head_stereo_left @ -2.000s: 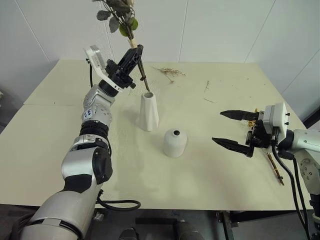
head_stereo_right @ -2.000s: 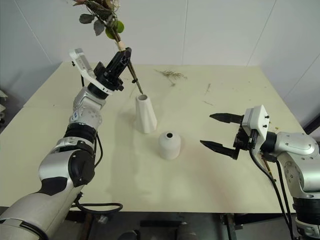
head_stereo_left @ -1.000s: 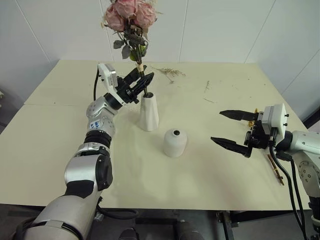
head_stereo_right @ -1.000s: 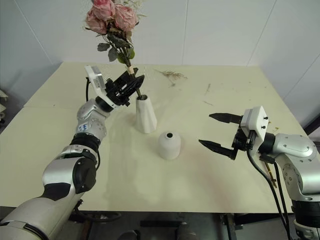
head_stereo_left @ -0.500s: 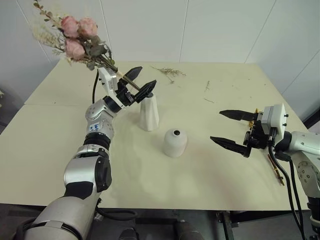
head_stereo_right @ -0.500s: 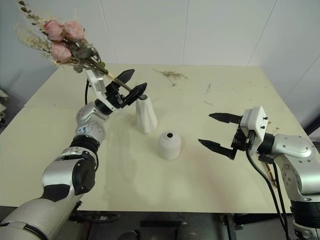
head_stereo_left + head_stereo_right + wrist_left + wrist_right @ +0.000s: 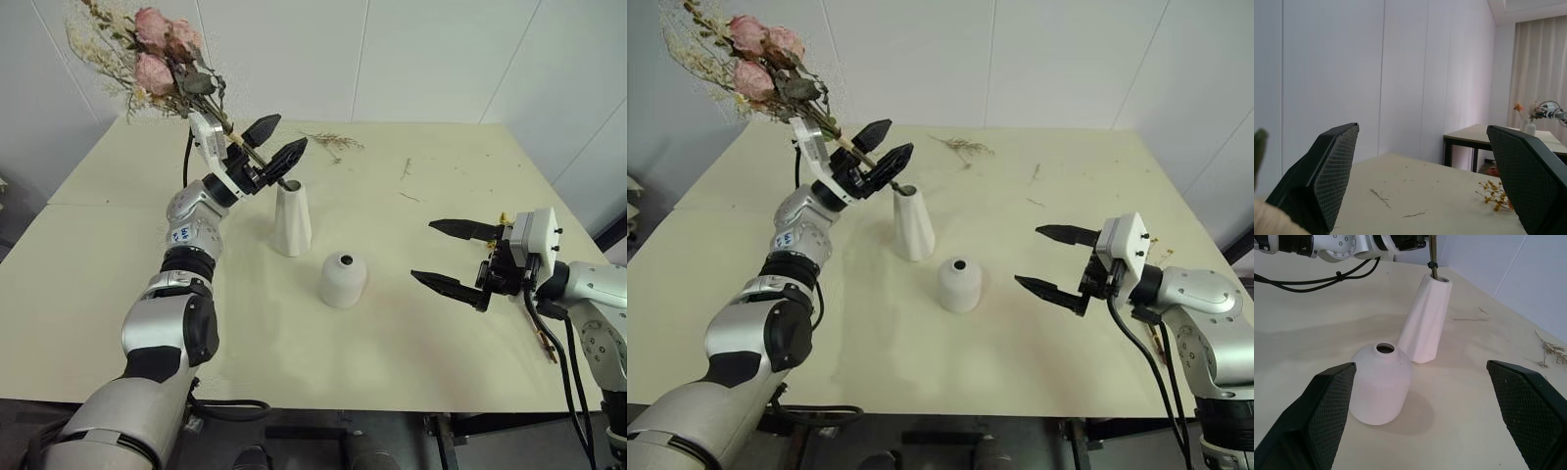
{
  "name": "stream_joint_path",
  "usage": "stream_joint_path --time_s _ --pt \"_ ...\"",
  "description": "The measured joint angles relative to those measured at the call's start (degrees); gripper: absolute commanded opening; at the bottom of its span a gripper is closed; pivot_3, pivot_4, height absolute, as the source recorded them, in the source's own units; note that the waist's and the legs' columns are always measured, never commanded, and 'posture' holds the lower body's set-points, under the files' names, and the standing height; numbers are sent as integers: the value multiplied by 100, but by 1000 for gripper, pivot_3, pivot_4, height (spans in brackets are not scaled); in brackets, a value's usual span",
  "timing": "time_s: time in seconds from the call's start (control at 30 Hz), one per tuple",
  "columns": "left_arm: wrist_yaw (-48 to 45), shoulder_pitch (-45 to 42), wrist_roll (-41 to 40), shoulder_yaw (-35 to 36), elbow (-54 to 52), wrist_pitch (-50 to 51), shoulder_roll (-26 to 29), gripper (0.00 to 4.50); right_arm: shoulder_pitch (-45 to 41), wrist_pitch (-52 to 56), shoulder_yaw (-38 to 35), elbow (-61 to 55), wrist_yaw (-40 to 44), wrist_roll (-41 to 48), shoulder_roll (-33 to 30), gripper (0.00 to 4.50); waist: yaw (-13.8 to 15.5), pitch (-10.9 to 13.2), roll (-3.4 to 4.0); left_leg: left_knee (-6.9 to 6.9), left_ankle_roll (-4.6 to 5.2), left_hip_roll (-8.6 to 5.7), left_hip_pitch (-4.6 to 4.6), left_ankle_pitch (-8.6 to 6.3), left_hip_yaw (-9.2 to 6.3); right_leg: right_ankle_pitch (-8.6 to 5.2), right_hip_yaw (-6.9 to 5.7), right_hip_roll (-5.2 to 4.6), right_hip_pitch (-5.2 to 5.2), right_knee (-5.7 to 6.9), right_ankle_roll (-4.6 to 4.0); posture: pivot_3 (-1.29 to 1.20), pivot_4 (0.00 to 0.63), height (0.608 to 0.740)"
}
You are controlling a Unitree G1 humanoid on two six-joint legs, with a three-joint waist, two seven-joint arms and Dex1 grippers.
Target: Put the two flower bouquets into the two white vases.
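You had the pink rose bouquet (image 7: 157, 54) leaning left from the tall tapered matte vase (image 7: 291, 220) between the left gripper's (image 7: 274, 142) wide-spread fingers, the short domed vase (image 7: 343, 279) mid-table (image 7: 411, 323), the right gripper (image 7: 453, 257) gaping empty.

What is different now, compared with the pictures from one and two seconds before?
The left end effector lowered the rose bouquet until its stems entered the tall vase, then opened and let go. The bouquet tipped over to the robot's left; its stems lean out of the vase mouth between the open fingers. The short vase and the open right end effector stayed as they were.
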Motion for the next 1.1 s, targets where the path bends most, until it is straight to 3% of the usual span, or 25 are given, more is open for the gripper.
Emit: stream_joint_path --time_s 0.9,1.1 --pt "354 -447 1602 -1202 553 -969 -63 4472 200 -18 0 -181 -266 -9 238 4500 9 0 0 0 0 -1 -1 0 0 0 0 1 0 -1 0 0 150 740" --pt "462 -523 1979 -1448 681 -952 222 4472 210 -20 0 -195 -301 -21 287 4500 -16 0 0 -3 0 -1 -1 0 0 0 0 1 -1 -1 0 0 150 740"
